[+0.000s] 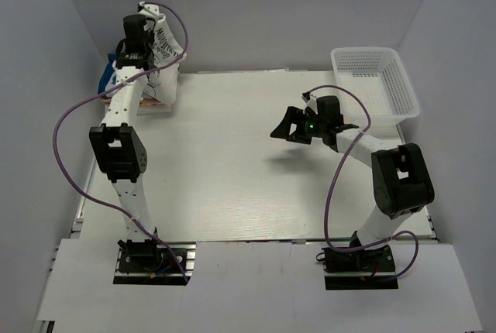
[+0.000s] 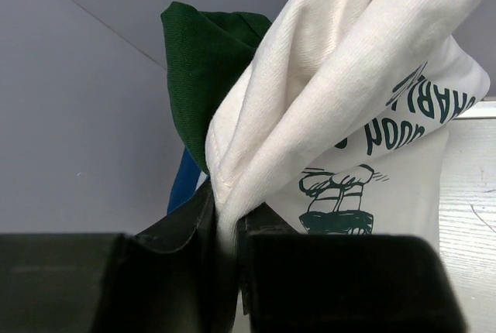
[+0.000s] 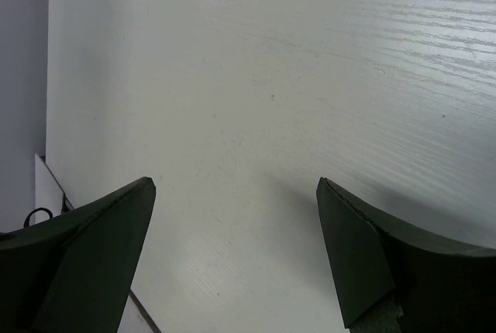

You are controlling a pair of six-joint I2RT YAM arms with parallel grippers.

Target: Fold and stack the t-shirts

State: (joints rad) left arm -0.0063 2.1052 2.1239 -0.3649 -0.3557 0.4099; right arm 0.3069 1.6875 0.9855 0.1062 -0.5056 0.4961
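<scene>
My left gripper is up at the far left corner, shut on a bunched fold of the cream t-shirt. The shirt hangs down from it. In the left wrist view the cream t-shirt shows dark green lettering and a cartoon drawing, pinched between the jaws of the left gripper. Behind it are a dark green t-shirt and a strip of a blue one. My right gripper hovers open over the middle right of the table. The right wrist view shows nothing between the fingers of the right gripper.
A white mesh basket stands at the far right corner. More cloth, blue and pinkish, lies heaped under the lifted shirt at the far left. Grey walls close in behind and on both sides of the white table.
</scene>
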